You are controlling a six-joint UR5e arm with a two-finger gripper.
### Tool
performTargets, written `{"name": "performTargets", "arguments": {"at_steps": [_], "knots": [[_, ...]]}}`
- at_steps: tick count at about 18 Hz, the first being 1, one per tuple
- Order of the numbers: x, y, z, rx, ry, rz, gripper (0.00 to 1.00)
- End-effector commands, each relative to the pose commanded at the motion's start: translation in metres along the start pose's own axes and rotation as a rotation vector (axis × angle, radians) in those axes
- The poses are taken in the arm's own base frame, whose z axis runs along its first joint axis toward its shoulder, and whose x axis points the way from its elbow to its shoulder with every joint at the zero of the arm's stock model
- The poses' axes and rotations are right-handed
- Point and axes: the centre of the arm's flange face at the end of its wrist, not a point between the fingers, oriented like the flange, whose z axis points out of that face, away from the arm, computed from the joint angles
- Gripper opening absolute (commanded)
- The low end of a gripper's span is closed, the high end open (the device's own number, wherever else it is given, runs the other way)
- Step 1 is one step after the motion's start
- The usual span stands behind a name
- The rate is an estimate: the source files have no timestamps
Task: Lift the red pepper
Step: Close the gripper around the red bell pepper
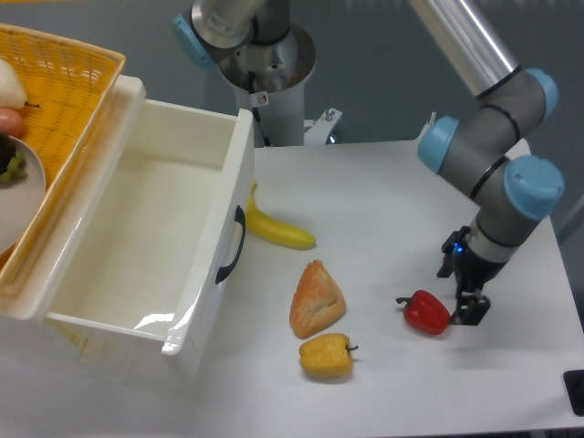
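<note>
The red pepper (427,312), small and glossy with a short dark stem pointing left, lies on the white table (383,192) at the right. My gripper (465,308) hangs low just to the pepper's right, its dark fingers (472,313) pointing down beside the pepper's right side. The fingers are wide open with nothing between them, and the pepper rests on the table, not held.
A yellow-orange pepper (327,356) and a tan wedge pastry (317,298) lie left of the red pepper. A banana (276,230) sits by the open white drawer (146,246). A wicker basket (55,100) stands at the far left, and the arm's base (265,64) at the back.
</note>
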Motion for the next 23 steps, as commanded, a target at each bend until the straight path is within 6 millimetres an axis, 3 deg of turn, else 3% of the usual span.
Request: {"name": "performTargets", "arguments": {"at_steps": [10,23], "knots": [[0.002,0.002,0.002,-0.002,0.012,0.155,1.00],[0.006,-0.004,0.024,0.001,0.062,0.169,1.00]]}}
